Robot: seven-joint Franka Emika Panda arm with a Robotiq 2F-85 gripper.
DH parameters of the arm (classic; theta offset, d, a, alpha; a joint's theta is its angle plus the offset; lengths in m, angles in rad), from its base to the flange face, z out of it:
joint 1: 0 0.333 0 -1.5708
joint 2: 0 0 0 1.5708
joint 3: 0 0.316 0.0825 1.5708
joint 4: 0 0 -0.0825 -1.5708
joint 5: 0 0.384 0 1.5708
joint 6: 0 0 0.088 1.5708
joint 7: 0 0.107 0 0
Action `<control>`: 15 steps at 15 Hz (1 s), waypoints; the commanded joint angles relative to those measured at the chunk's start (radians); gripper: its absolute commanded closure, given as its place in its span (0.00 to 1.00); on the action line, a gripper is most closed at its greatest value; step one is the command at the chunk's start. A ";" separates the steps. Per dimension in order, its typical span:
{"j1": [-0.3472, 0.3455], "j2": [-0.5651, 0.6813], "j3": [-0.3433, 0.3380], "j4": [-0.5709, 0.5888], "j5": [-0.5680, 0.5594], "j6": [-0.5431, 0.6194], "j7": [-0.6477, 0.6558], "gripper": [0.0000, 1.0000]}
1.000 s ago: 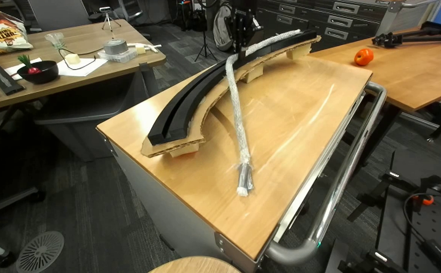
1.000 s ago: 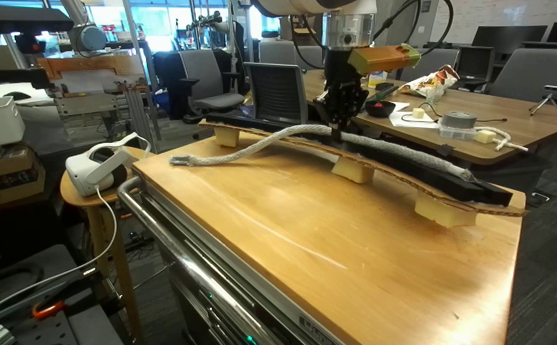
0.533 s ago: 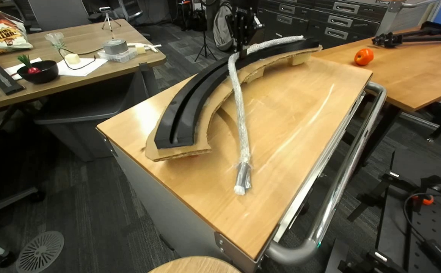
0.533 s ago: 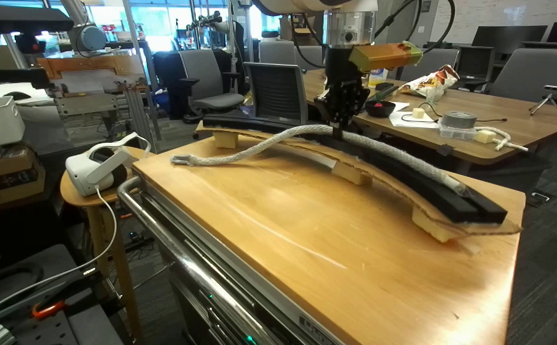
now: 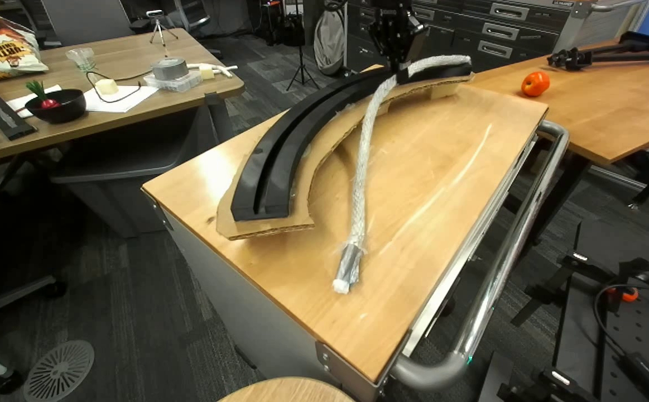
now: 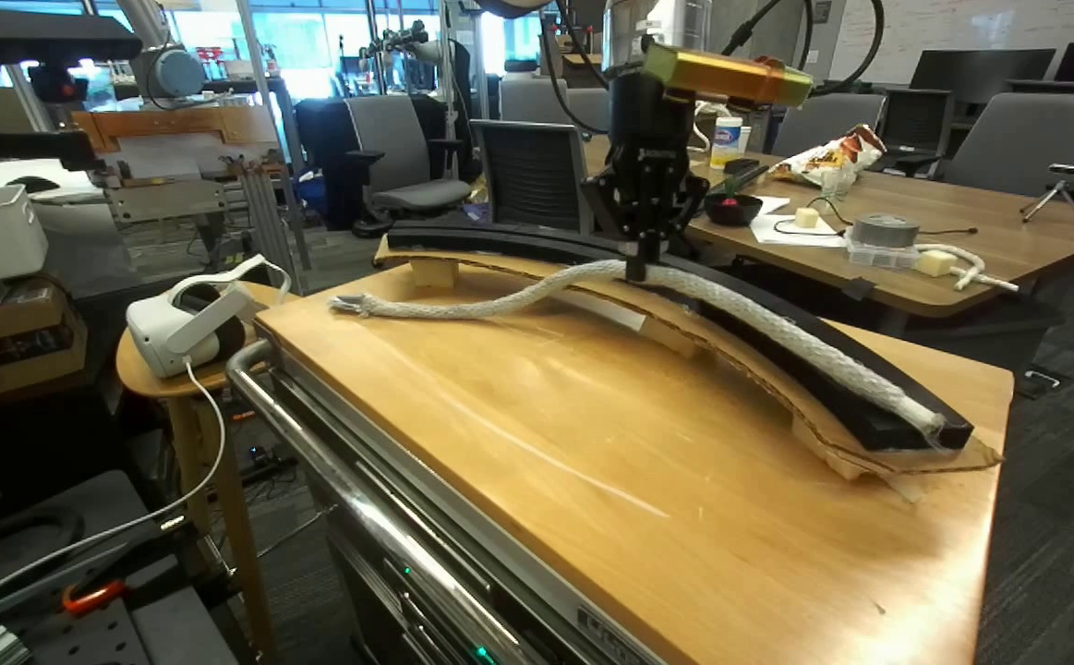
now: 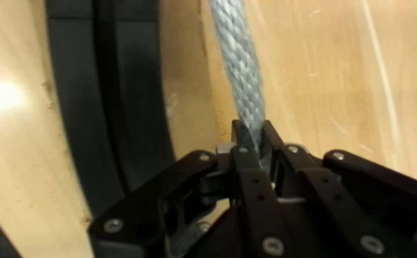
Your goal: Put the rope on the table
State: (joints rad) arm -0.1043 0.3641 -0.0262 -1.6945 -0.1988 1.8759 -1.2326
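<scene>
The rope (image 5: pixel 361 162) is a grey-white braided cord, also in an exterior view (image 6: pixel 781 334) and the wrist view (image 7: pixel 238 61). Its silver-taped end (image 5: pixel 348 268) rests on the light-brown table (image 5: pixel 430 167). From there it rises to my gripper (image 5: pixel 401 72), which is shut on its middle, also seen in an exterior view (image 6: pixel 645 263). In the wrist view the fingertips (image 7: pixel 255 130) pinch the rope beside the curved black tray. The rope's far part runs along over the tray's far half; I cannot tell whether it touches there.
The grooved black tray (image 5: pixel 279 151) sits on cardboard (image 5: pixel 271 226) propped on foam blocks (image 6: pixel 433 272), tilted toward the table's middle. A metal tube rail (image 6: pixel 380 517) runs along one table edge. A headset (image 6: pixel 181 323) stands on a stool. A cluttered desk (image 5: pixel 201 47) stands beside.
My gripper has carried the rope's middle off the tray's centre toward the rail side. The tray has shifted and tipped that way. The taped end has slid slightly; the far end has moved along the tray.
</scene>
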 commanded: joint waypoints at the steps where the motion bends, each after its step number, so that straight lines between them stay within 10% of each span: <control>1: 0.000 -0.010 0.016 -0.013 0.020 -0.142 -0.011 0.96; 13: -0.026 0.091 0.035 0.000 0.129 -0.101 -0.016 0.96; 14: -0.028 0.078 0.036 -0.014 0.126 -0.083 -0.023 0.64; 15: -0.032 0.066 0.037 -0.025 0.129 -0.073 -0.030 0.63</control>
State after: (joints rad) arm -0.1191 0.4562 -0.0008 -1.7065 -0.0838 1.7708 -1.2359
